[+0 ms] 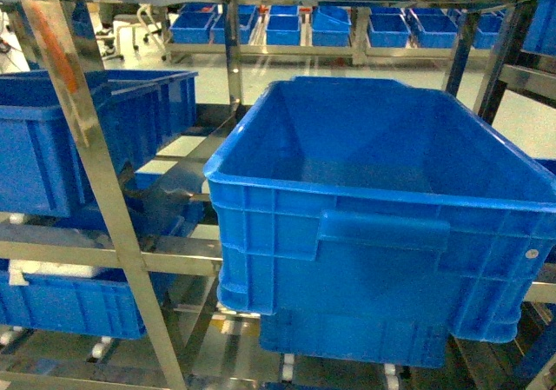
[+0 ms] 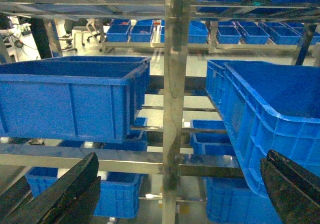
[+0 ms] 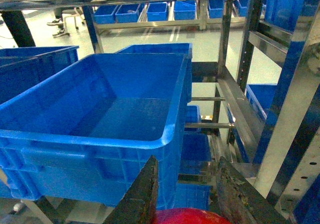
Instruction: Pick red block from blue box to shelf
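Red block [image 3: 187,216] is sitting pinched between our right gripper [image 3: 187,194] fingers, facing the shelf [image 3: 285,129]; our left gripper [image 2: 175,194] is hanging spread wide.

A large crate [image 1: 382,208] sits on the shelf [image 1: 113,251], another crate [image 1: 78,138] left.

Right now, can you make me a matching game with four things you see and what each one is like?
Things:
1. big blue crate in front
2. shelf
3. left gripper
4. small blue bins

What it is like:
A. jaws wide apart
B. nothing inside
C. far back in a row
D. shiny silver metal

Pairs: 1-B, 2-D, 3-A, 4-C
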Motion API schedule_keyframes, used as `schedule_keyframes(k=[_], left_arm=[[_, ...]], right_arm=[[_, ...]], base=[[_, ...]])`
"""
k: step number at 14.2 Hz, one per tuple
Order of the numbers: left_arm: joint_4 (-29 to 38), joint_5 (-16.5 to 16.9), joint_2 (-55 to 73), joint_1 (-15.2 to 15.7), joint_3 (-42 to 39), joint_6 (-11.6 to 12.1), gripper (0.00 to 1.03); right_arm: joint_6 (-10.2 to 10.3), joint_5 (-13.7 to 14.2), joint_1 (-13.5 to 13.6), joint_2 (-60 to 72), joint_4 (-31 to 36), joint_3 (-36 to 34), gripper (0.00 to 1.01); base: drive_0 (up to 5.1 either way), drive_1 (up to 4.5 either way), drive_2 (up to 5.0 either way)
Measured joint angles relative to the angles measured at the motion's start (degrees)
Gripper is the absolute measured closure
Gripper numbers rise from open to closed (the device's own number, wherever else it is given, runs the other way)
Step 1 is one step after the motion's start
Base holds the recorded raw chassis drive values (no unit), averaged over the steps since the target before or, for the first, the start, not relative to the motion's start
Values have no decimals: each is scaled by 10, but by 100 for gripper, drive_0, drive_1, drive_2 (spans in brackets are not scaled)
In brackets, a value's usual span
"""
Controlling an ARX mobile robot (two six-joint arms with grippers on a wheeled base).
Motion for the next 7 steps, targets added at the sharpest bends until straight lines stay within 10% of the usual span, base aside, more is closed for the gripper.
schedule_keyframes(k=[7], left_arm=[[0, 0, 0, 0, 0, 0, 5]], right_arm=[[0, 0, 0, 0, 0, 0, 73]], base=[[0, 0, 0]])
